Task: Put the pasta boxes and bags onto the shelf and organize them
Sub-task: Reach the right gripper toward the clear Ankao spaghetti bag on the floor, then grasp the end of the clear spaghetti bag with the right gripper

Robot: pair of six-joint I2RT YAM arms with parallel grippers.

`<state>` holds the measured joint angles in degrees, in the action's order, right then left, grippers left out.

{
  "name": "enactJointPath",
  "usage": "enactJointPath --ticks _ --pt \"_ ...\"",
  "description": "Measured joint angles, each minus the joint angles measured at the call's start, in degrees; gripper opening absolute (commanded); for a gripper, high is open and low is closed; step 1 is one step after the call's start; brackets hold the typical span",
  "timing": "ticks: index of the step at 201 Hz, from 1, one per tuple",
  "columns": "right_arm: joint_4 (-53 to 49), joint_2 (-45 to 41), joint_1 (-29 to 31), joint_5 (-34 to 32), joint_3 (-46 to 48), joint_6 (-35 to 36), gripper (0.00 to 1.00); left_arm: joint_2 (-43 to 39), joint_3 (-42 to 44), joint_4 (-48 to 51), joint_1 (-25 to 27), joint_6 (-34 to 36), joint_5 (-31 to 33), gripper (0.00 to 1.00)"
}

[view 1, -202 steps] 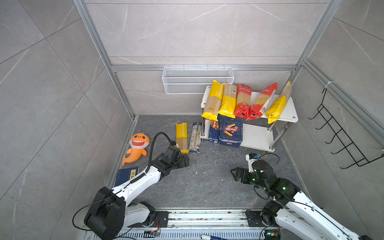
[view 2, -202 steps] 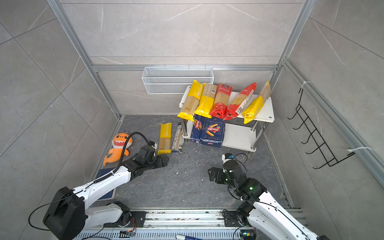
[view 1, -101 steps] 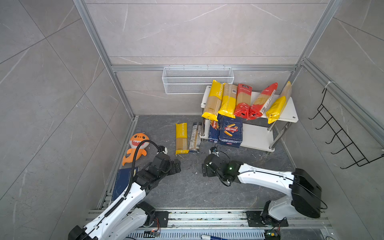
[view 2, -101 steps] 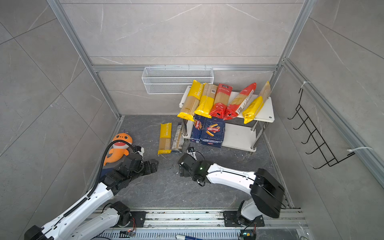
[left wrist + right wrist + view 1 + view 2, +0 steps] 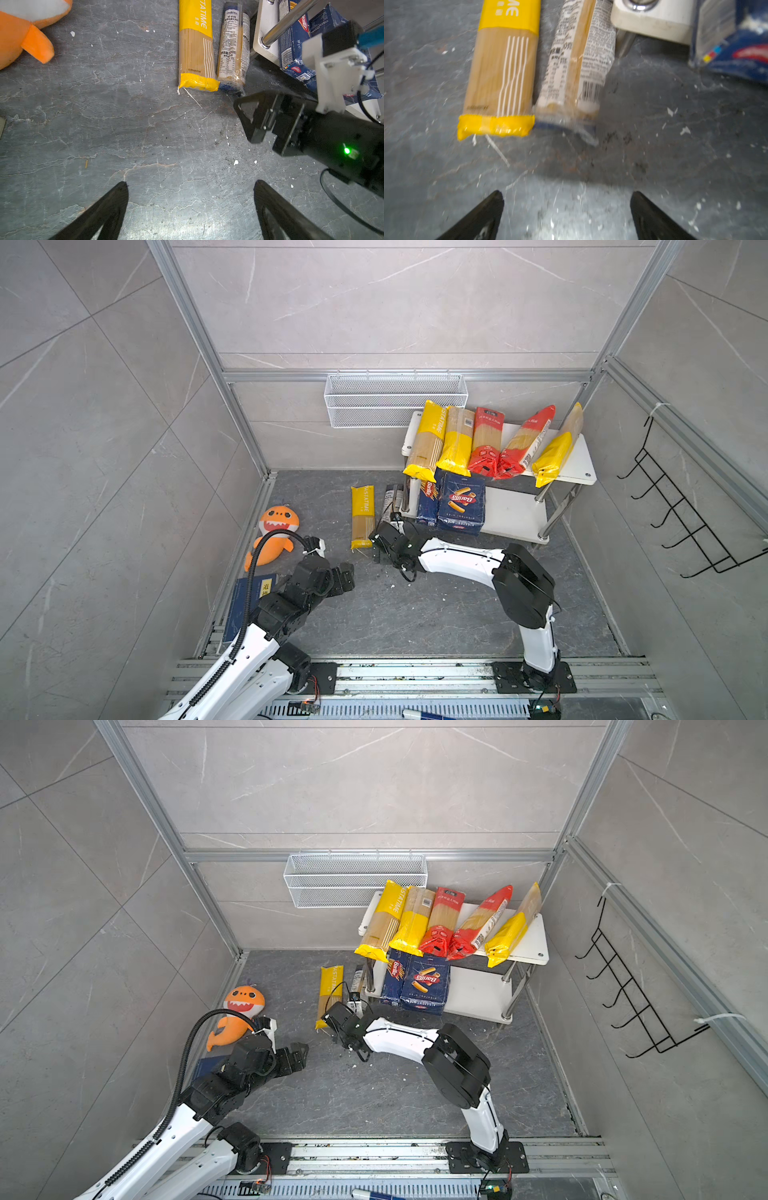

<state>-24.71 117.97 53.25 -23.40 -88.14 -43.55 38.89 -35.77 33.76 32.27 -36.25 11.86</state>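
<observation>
Swinging across since a second earlier, the right arm had reached in beside the shelf while the left arm drew back. Five bags leaned on its top board and both pasta boxes stood upright below, probably for stability. The yellow bag and clear bag lay touching on the worktop (just beside the shelf), not yet shelved. Right fingers stood wide apart, empty, just short of them; left fingers likewise spread, holding nothing.

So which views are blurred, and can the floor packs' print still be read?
Right wrist view: blurred, print on the clear spaghetti bag smeared. Left wrist view: sharp, that bag's print legible. Both top views: sharp, evenly lit.
</observation>
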Motion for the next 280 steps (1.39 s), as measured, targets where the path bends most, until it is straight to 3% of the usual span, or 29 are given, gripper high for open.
enactJointPath --ticks 85,151,171,203,221,251,280 --pt "-11.13 16.00 -4.72 -2.29 -23.85 -0.76 0.90 -1.25 0.57 0.46 0.00 0.02 0.09 0.97" --pt "-16.15 22.38 -5.18 -0.66 -30.21 -0.87 0.86 -0.57 0.81 0.44 0.00 0.15 0.11 0.97" --pt "-17.09 23.78 -5.70 0.74 -32.46 -0.68 0.77 -0.63 0.81 0.46 0.00 0.22 0.11 0.97" --pt "-19.28 25.77 -6.23 2.23 -36.41 0.31 0.47 -1.25 0.81 0.50 0.00 0.22 0.11 0.97" --pt "-19.98 26.21 -6.45 2.73 -37.90 0.33 0.37 -1.95 0.81 0.50 0.00 0.24 0.11 0.97" --pt "-19.67 26.10 -6.51 3.43 -37.81 0.70 0.27 -2.97 0.81 0.66 0.00 0.22 0.09 0.97" --pt "-15.47 22.86 -6.05 3.93 -31.45 0.74 0.26 -3.61 0.81 1.25 0.00 0.17 0.09 0.96"
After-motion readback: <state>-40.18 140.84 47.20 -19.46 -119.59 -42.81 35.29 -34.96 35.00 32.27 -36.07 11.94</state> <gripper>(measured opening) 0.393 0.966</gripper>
